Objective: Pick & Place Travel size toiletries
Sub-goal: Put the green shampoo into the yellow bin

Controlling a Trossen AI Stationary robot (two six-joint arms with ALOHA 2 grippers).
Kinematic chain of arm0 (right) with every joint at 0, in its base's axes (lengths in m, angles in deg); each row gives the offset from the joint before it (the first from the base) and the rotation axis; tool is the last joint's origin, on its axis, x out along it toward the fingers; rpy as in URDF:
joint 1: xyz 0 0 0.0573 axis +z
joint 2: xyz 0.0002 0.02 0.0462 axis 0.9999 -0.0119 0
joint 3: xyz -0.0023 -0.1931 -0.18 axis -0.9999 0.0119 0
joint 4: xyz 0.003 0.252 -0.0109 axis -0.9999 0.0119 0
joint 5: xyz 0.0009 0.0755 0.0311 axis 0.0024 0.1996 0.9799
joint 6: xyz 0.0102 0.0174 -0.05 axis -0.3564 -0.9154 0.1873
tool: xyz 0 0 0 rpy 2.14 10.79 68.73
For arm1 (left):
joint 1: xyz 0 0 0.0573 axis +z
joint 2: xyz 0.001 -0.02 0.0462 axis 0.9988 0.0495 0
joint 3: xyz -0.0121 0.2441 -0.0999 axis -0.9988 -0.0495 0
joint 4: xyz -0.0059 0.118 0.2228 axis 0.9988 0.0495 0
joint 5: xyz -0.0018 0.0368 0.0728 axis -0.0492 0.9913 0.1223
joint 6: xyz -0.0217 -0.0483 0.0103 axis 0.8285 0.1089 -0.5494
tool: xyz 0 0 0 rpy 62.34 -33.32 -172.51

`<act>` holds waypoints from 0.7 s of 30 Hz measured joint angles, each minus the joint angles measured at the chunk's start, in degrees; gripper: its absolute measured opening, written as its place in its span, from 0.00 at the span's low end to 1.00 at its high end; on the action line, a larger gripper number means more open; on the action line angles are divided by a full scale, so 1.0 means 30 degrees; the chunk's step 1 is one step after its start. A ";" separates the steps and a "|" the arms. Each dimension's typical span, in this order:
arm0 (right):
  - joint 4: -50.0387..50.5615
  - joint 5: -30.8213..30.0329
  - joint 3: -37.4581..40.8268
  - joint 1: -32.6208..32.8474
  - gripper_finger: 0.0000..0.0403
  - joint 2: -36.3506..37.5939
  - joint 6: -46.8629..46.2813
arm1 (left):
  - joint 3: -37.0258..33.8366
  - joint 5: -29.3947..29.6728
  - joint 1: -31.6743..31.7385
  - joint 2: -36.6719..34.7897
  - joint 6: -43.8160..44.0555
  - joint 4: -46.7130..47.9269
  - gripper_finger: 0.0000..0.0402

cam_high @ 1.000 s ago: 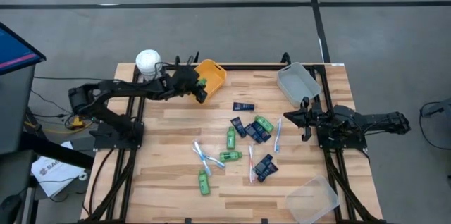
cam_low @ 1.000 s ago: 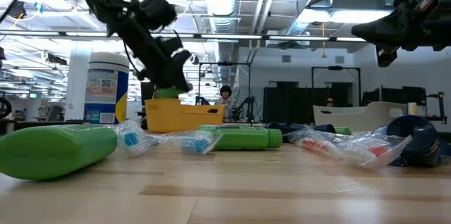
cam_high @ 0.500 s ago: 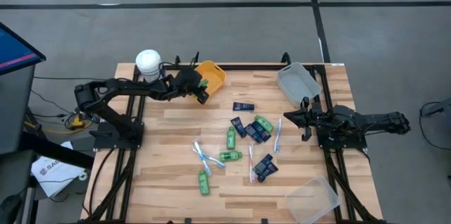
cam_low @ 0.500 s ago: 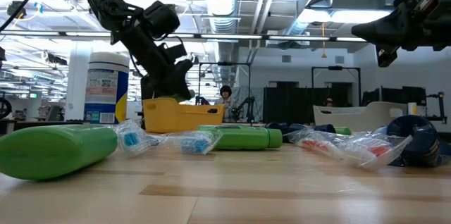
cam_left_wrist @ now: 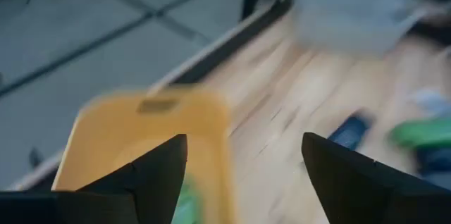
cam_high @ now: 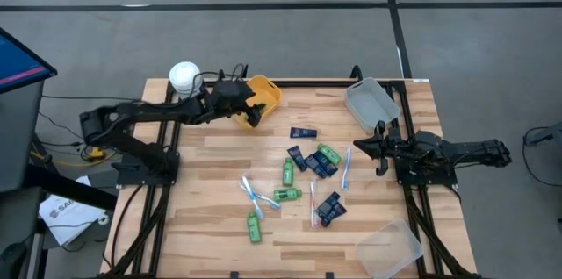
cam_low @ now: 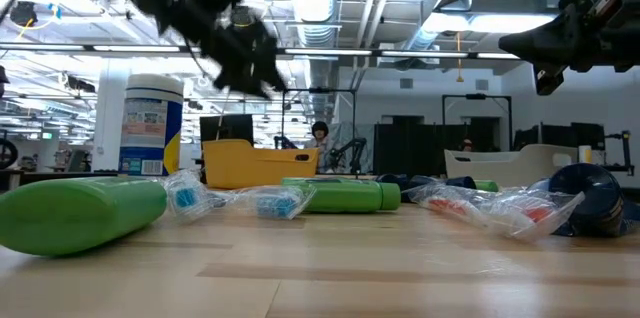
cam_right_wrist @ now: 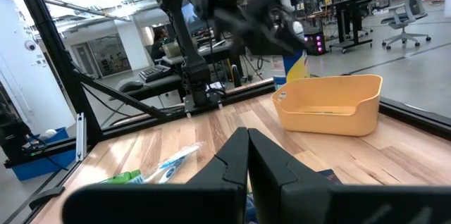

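So the left claw (cam_high: 252,114) is hanging just above the near lip of the yellow bin (cam_high: 266,91), fingers spread apart with nothing between them, and the left wrist view shows a bit of green sitting down inside that bin, right under the claw, so I'd guess a bottle has been dropped off there. If the job now is going for the next item, I'd say lift clear of the bin wall first so the fingers don't clip the rim and shove the bin around, then swing over to the pile and come straight down on one piece that sits by itself. The rest of the toiletries are scattered on the tabletop (cam_high: 211,200) well away from the yellow bin: four green bottles (cam_high: 287,171) and the navy tubes (cam_high: 320,166) out mid-table, the toothbrushes (cam_high: 253,194) further still, and one navy tube (cam_high: 304,132) lying closest to the bin, which looks like the easy next grab. The right claw (cam_high: 361,146) is clenched shut and parked on the far side of the pile from the yellow bin, just waiting.
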 joint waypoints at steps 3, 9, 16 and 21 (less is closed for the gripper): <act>0.0000 0.0000 0.0000 0.0000 0.00 0.0006 0.0000 | 0.0599 -0.0749 -0.1274 -0.1407 -0.0019 -0.0027 0.67; -0.0007 0.0000 0.0000 0.0000 0.00 0.0004 0.0000 | 0.0819 -0.2143 -0.4803 -0.3174 0.0284 0.1838 0.67; -0.0007 0.0000 0.0000 0.0000 0.00 0.0007 0.0000 | 0.0782 -0.4972 -1.0687 -0.3592 -0.2924 0.7278 0.67; 0.0000 0.0000 0.0000 0.0007 0.00 0.0004 0.0000 | 0.0782 -0.4859 -1.4083 -0.2733 -0.8232 0.7026 0.67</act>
